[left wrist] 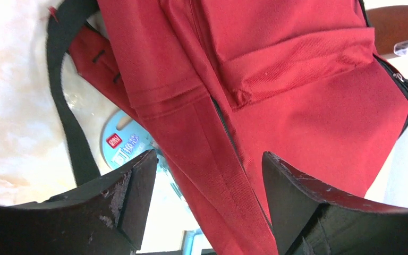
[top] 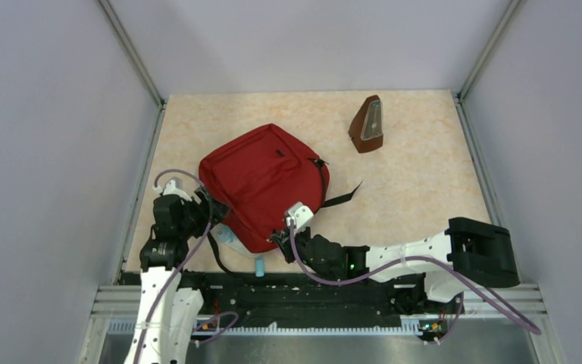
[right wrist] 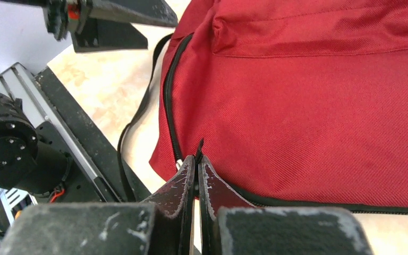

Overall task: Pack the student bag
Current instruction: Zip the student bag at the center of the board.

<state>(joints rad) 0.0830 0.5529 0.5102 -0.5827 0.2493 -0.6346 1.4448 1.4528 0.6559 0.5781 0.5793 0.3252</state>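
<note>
Red student bag (top: 261, 182) on tan table (top: 424, 189), left claw (left wrist: 210, 156) spread wide over it, right claw (right wrist: 198, 158) clenched at its zipper (right wrist: 169, 101)

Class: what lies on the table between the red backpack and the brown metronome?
Nothing: bare tabletop separates backpack from metronome, shown in the top view.

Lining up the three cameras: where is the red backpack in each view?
Top external: red backpack, left of centre.
Left wrist: fills the centre and right, beyond the open left gripper.
Right wrist: fills the upper right; the shut right gripper pinches its black zipper tab.
Shared landmark: the beige table beneath it.
</note>
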